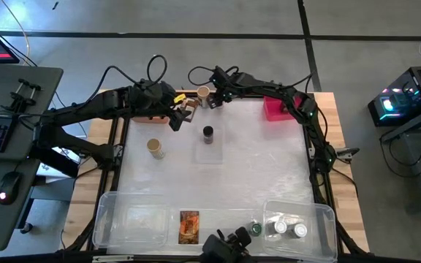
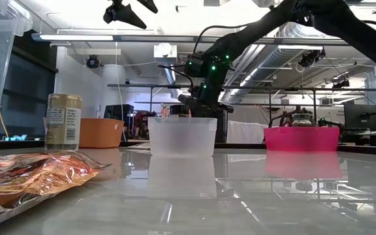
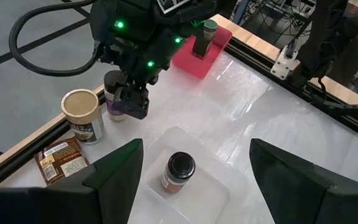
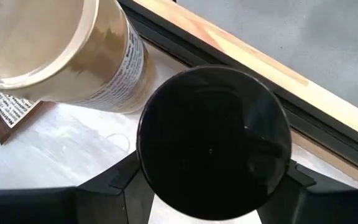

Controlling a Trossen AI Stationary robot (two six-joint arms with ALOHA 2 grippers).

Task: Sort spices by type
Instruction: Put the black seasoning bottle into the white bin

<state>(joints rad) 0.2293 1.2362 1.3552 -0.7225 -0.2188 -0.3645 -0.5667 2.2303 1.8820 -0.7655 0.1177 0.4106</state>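
My right gripper is at the table's far edge, shut on a dark-capped spice jar. That jar stands beside a tan-capped jar and a brown packet. My left gripper hovers open above another dark-capped jar, which stands upright in a clear tub. A third tan-capped jar stands on the table's left. A green-capped jar stands in the pink bin. My right gripper pinches the dark-capped jar between its two fingers, one on each side of the body below the cap. The fingers come steeply from above, slanting from the table's right. The jar is upright; whether its base is off the table cannot be seen.
An orange bin sits at the far left. Clear tubs line the near edge, with an orange packet and a green-capped jar between them and two white-capped jars in the right one. The table's middle and right show bare surface.
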